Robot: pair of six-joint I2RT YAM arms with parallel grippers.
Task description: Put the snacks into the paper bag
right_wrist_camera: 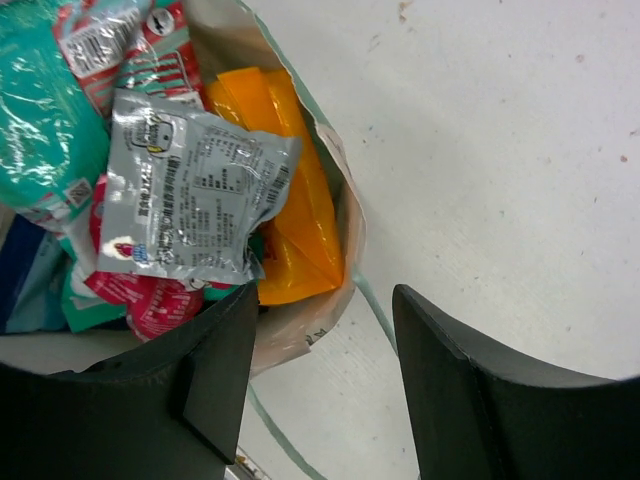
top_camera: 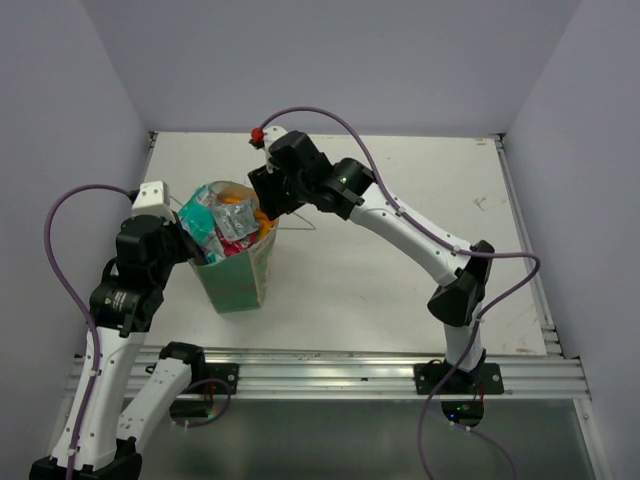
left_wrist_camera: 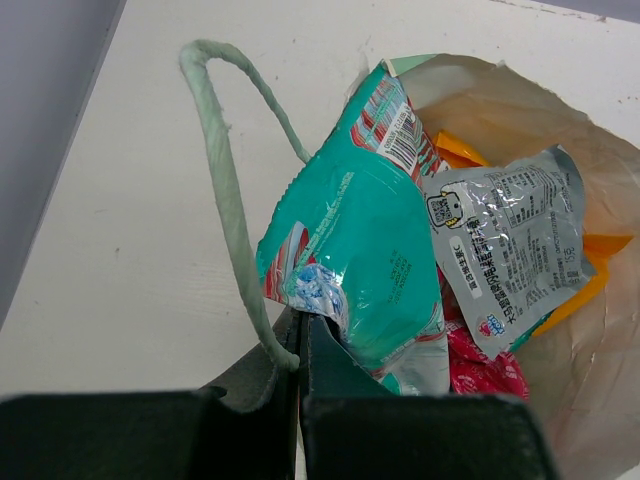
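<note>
The paper bag (top_camera: pixel 240 282) stands upright on the table, left of centre, stuffed with snacks. A teal packet (left_wrist_camera: pixel 370 250), a silver-grey packet (left_wrist_camera: pixel 510 240), an orange packet (left_wrist_camera: pixel 592 268) and a red packet (left_wrist_camera: pixel 482 372) stick out of its mouth. My left gripper (top_camera: pixel 188 246) is shut on the bag's left rim (left_wrist_camera: pixel 298 325), next to a pale green string handle (left_wrist_camera: pixel 225 180). My right gripper (top_camera: pixel 266 204) is open and empty (right_wrist_camera: pixel 325 370). It straddles the bag's far-right rim (right_wrist_camera: pixel 347 215), one finger over the packets (right_wrist_camera: pixel 190 200) and one over the table.
The white table (top_camera: pixel 400 270) is walled on the left, back and right. An aluminium rail (top_camera: pixel 330 375) runs along the front edge by the arm bases. The bag's second string handle (right_wrist_camera: pixel 375 300) sticks out in the air beside the bag.
</note>
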